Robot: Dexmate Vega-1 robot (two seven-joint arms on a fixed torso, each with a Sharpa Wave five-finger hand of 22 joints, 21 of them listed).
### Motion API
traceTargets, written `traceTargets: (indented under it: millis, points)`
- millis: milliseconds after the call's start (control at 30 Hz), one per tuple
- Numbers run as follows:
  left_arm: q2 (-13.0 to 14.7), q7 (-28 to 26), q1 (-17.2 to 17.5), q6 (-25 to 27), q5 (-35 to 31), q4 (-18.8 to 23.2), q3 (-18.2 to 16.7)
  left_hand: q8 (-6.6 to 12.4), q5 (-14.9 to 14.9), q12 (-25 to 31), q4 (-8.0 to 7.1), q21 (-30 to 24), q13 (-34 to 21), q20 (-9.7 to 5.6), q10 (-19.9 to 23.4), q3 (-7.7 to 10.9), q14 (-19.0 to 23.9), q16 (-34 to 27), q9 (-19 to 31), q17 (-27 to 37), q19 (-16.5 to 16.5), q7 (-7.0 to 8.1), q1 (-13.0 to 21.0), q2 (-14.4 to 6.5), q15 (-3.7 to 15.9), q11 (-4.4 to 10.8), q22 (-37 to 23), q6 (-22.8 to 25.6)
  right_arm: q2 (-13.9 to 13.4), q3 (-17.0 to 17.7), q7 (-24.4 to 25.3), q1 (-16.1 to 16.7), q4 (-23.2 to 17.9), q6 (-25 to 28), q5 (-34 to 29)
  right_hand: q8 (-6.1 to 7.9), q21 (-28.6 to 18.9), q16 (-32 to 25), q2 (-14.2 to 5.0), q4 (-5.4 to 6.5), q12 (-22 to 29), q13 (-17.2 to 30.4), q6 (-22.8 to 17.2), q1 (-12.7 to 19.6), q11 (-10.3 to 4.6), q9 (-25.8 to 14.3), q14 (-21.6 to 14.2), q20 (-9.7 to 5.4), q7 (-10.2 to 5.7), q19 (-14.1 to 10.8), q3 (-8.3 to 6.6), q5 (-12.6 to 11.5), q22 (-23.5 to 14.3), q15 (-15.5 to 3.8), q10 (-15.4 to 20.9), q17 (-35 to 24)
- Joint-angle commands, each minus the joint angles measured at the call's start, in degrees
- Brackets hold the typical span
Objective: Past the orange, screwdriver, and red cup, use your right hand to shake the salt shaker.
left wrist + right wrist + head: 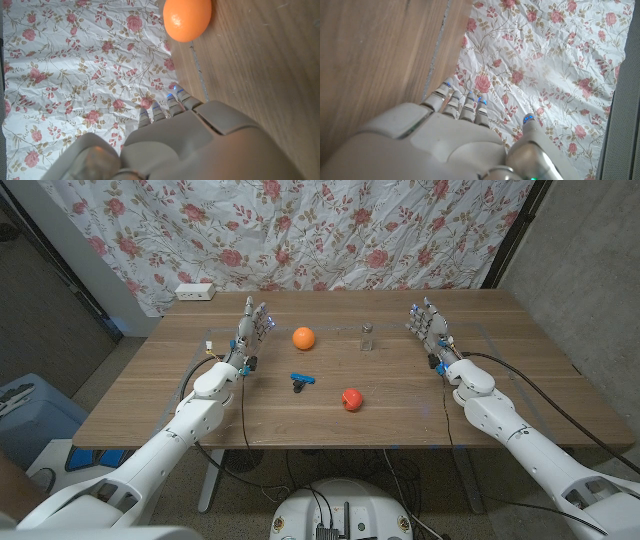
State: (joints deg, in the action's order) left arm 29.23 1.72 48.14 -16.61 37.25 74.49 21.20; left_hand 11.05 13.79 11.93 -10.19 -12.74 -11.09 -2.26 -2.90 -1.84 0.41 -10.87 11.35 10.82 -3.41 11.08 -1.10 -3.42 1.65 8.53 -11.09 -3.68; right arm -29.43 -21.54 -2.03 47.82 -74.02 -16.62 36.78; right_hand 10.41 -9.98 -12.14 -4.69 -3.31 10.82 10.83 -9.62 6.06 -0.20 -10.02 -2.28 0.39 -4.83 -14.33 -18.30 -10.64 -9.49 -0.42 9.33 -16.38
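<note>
My right hand (427, 326) stands at the far right of the wooden table (150, 395), fingers apart and holding nothing, and my left hand (251, 330) stands the same way at the far left. The small clear glass salt shaker (367, 337) stands upright between them, nearer my right, with the round orange fruit (303, 338) just beside my left. Nearer me lie the blue-handled screwdriver (301, 381) and the tipped red cup (351, 399).

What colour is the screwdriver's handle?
Blue, with a black end; the screwdriver shows best in the head view.
</note>
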Motion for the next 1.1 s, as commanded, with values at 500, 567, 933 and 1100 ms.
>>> traceTargets:
  millis: [500,567,933,1100]
  points:
    - [0.0,0.0,0.0,0.0,0.0,0.0,0.0,0.46,0.4,0.2,-0.48,-0.3,-0.2,-1.19,0.0,0.03,0.0,-0.3,0.3,0.3,-0.4,0.38,0.0,-5.8,6.03,0.33,-0.2,0.1,-2.3,-3.0,-1.8,-2.6,2.6,-2.1,-6.9,-0.62,-0.4,0.5,1.55,-4.08,-0.1,0.1,5.0,4.4,-1.03,-0.2,0.6,-0.81,-0.79,1.3,-1.50,-0.2,-0.1,-0.20,-1.2,1.6]
    - [0.0,0.0,0.0,0.0,0.0,0.0,0.0,0.45,0.4,0.2,-0.48,-0.2,-0.2,-1.16,-0.1,0.03,0.0,-0.3,0.3,0.3,-0.4,0.40,0.0,-5.8,6.07,0.37,-0.2,0.1,-2.7,-3.6,-1.3,-2.8,2.8,-2.4,-8.5,-0.63,-0.4,0.5,1.69,-4.32,-0.2,0.1,5.4,4.7,-1.17,-0.2,0.8,-0.81,-0.78,1.4,-1.55,-0.2,-0.1,-0.23,-1.4,1.6]
    - [0.0,0.0,0.0,0.0,0.0,0.0,0.0,0.46,0.4,0.2,-0.48,-0.3,-0.2,-1.16,-0.1,0.02,0.0,-0.3,0.3,0.3,-0.4,0.39,0.0,-5.8,6.06,0.41,-0.2,0.1,-3.8,-5.7,-0.2,-4.0,3.3,-3.5,-14.1,-0.32,-0.2,1.0,3.74,-6.56,-0.3,0.1,8.5,7.5,-3.15,-0.3,2.7,-0.46,-1.47,3.4,-1.88,-0.3,-0.1,-0.72,-3.1,2.5]
    - [0.0,0.0,0.0,0.0,0.0,0.0,0.0,0.46,0.4,0.2,-0.48,-0.3,-0.2,-1.15,-0.1,0.03,0.0,-0.3,0.3,0.3,-0.4,0.40,0.0,-5.8,6.03,0.37,-0.2,0.1,-4.6,-6.6,0.6,-4.8,3.4,-4.0,-17.2,-0.26,-0.1,1.1,4.59,-7.03,-0.3,0.1,9.7,8.8,-3.63,-0.3,3.4,-0.62,-1.77,4.1,-1.99,-0.4,-0.1,-0.78,-3.6,2.8]
